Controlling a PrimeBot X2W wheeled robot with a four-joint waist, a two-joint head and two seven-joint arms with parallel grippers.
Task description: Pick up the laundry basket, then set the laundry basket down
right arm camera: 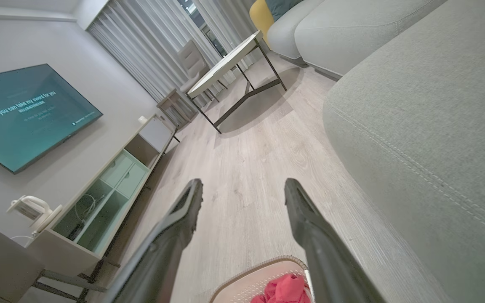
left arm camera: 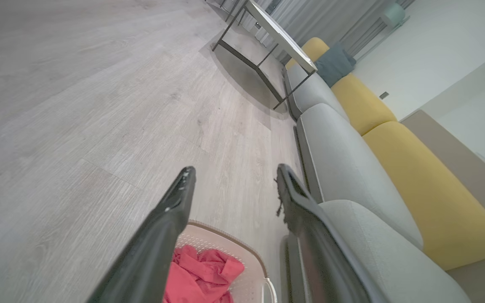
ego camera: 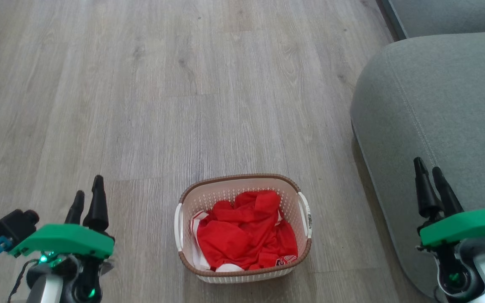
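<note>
Head view looks down on a grey wood floor (ego camera: 162, 84). The laundry basket (ego camera: 239, 176) stands on it, low in the middle, with red and white clothes (ego camera: 242, 235) piled inside. A big grey sofa (ego camera: 436, 105) sits on the robot's right, near the basket but not touching it. Nothing lies on the floor between the basket and the two arms.

The left gripper (ego camera: 88, 188) is at the lower left. The right gripper (ego camera: 427, 165) is at the lower right, seen against the sofa. The basket is between them, well apart from both. Its two white handles (ego camera: 178, 227) are on its left and right sides, and no finger touches them. Both grippers have their fingers spread apart and hold nothing.

Left wrist view shows the far end of the basket low down between that gripper's fingers (left arm camera: 175, 210), with bare floor past the tips. It adds more of the room: yellow cushions (left arm camera: 427, 189) along the sofa and a thin-legged table (left arm camera: 280, 38) far off. Right wrist view has the basket's rim at its bottom edge too, below the spread fingers. It adds a TV (right arm camera: 27, 113) on the wall, a low shelf unit (right arm camera: 112, 185) under it, and pale curtains (right arm camera: 141, 46).
</note>
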